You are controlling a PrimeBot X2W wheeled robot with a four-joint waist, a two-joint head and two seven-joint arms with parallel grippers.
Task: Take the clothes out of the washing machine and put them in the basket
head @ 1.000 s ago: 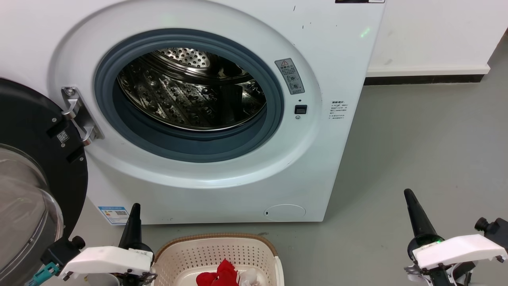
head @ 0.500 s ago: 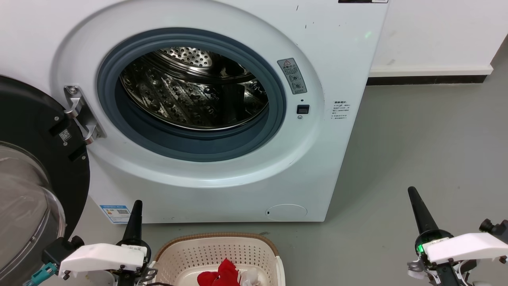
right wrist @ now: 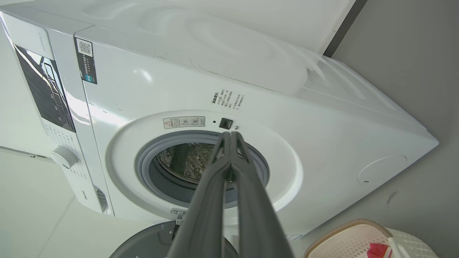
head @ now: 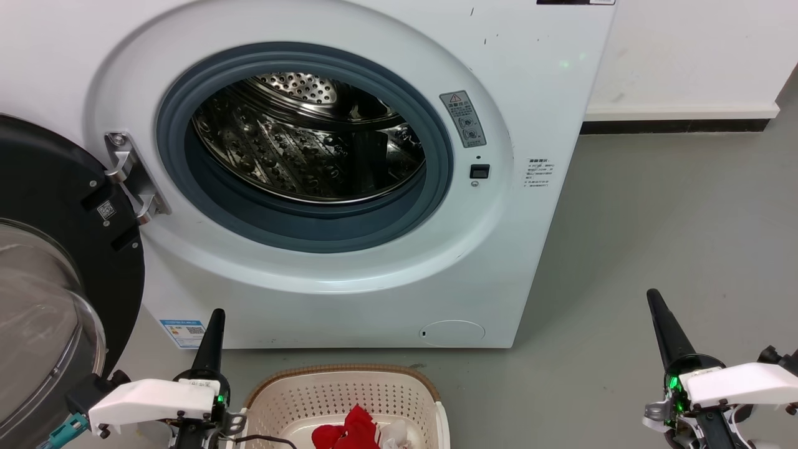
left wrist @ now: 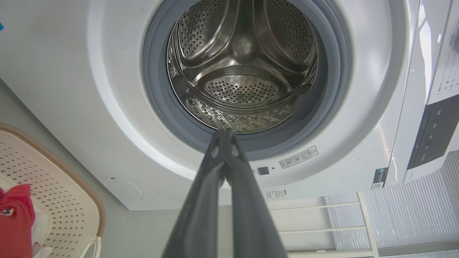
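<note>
**Head view onward: unloading looks done, both arms idle**

Head view: the large white front-loading washing machine (head: 349,299) stands w/ its black-framed glass door (head: 62,206) swung open at left. The perforated steel drum (head: 305,149) shows bare metal, no fabric in the part visible. The small cream-white plastic basket w/ brown woven-look rim (head: 340,372) sits on the grey floor (head: 654,206) just in front of the machine, betw. the two arms. The bright red clothes (head: 349,430) and a small white cloth (head: 393,433) lie inside it. The left claw (head: 215,318) at lower left and the right claw (head: 654,299) at lower right each read as one dark spike: closed, nothing held, both apart from the machine.

Left wrist view: left claw (left wrist: 225,133) tips meet, empty, aimed at the porthole's lower edge. Drum (left wrist: 244,71) seen straight in: back wall and paddles bare. Basket (left wrist: 71,186) at left edge w/ a red piece (left wrist: 16,215) in it.

Right wrist view: right claw (right wrist: 230,134) tips together, empty. Basket rim (right wrist: 344,229) at lower right, a bit of red (right wrist: 376,249) inside.

Judgement: take-out step prob. complete. Next move is likely just a check of the drum's near bottom, partly hidden behind the grey seal (head: 299,231). If a piece remains, a claw must open before reaching past that seal.
</note>
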